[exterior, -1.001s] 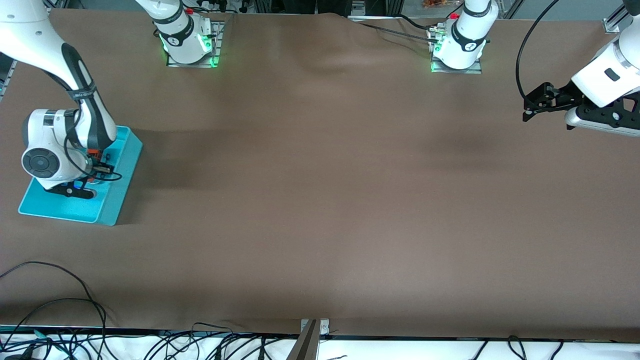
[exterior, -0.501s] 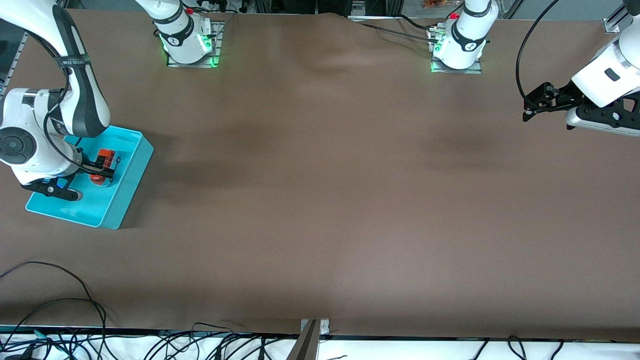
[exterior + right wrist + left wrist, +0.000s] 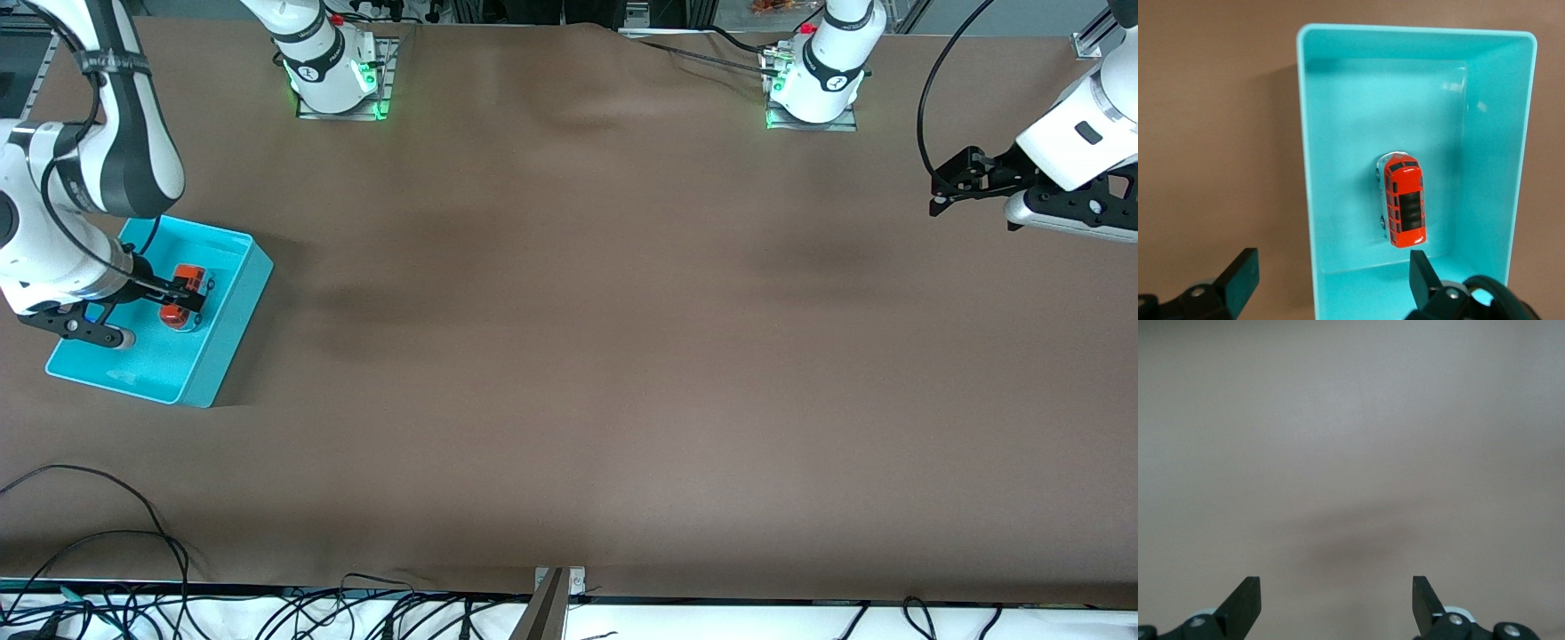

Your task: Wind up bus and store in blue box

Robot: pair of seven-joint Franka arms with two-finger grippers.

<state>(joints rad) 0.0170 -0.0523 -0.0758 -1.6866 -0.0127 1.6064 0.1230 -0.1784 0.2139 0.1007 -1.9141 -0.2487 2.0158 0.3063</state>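
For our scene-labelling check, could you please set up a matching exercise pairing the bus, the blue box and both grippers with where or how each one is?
Things:
1. bus
2. blue box
3. left gripper
4. right gripper

States:
A. open, over bare table at the left arm's end, waiting
B. lies free on a turquoise floor
C. open, above the box
D. rests on the brown table at the right arm's end

Pairs: 1-B, 2-D, 3-A, 4-C
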